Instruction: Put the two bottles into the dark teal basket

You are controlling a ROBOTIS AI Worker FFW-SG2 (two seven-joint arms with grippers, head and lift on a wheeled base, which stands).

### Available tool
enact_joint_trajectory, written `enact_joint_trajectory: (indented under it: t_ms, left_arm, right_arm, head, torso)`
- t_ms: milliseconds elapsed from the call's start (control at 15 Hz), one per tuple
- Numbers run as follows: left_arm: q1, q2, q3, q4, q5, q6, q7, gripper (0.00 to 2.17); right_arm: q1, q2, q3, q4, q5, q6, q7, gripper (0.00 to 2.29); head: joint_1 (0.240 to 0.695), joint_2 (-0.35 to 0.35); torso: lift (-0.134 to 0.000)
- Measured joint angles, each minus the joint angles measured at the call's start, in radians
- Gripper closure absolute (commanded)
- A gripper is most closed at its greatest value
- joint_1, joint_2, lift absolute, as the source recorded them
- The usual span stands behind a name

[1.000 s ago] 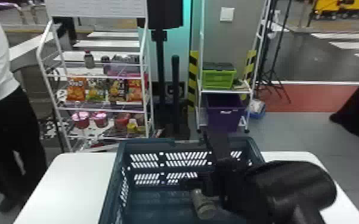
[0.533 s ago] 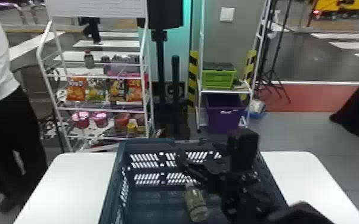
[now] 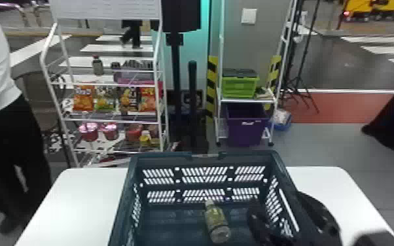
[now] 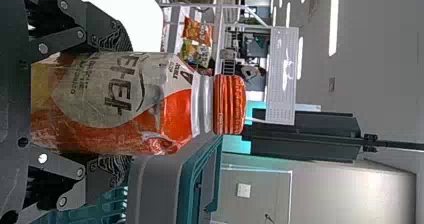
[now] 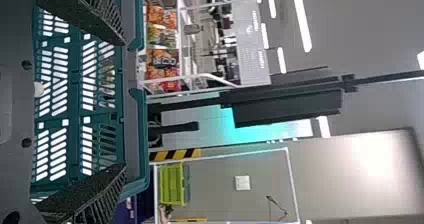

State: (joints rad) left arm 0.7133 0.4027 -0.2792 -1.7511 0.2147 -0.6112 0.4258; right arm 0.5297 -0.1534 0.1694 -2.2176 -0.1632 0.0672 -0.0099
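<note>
A bottle with a yellow-green body (image 3: 216, 222) lies on its side on the floor of the dark teal basket (image 3: 204, 158). To its right, by the basket's right wall, is my right gripper (image 3: 259, 225). In the right wrist view my right gripper (image 5: 122, 104) is open, its two fingers wide apart over the teal basket (image 5: 77, 109) with nothing gripped. My left gripper (image 4: 122, 103) is shut on a second bottle, orange-capped with a pale label (image 4: 107, 91), held upright beside the basket's wall (image 4: 192, 184).
The basket stands on a white table (image 3: 75, 209). Beyond it are a snack rack (image 3: 108, 119) on the left and a shelf with a green crate (image 3: 239, 86) above a purple bin (image 3: 247, 126). A person (image 3: 6, 124) stands left of the table.
My right gripper has moved off the lying bottle toward the basket's right side, leaving the bottle fully uncovered. That bottle has turned a little and now rests on the basket floor.
</note>
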Motion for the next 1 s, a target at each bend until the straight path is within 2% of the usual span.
enact_joint_trajectory:
  t_ms: [133, 533, 800, 1000]
  left_arm:
    - [0.001, -0.001, 0.0, -0.009, -0.001, 0.0, 0.002, 2.15]
    - [0.013, -0.001, 0.003, -0.039, -0.008, 0.004, 0.009, 2.15]
    - [0.053, 0.01, 0.059, -0.166, -0.01, 0.083, -0.005, 2.15]
    - [0.057, 0.01, 0.135, -0.299, -0.007, 0.225, -0.042, 2.15]
  right_arm:
    - [0.115, 0.005, -0.031, 0.009, -0.001, -0.177, 0.011, 0.01]
    - [0.292, 0.028, -0.061, 0.089, -0.02, -0.453, 0.011, 0.02]
    - [0.332, 0.029, -0.074, 0.108, -0.033, -0.5, 0.011, 0.03]
    - [0.35, 0.031, -0.082, 0.11, -0.039, -0.505, 0.011, 0.03]
  head:
    - [0.499, 0.0]
    - [0.499, 0.0]
    - [0.499, 0.0]
    - [0.499, 0.0]
  torso:
    - [0.0]
    - [0.0]
    - [0.0]
    - [0.0]
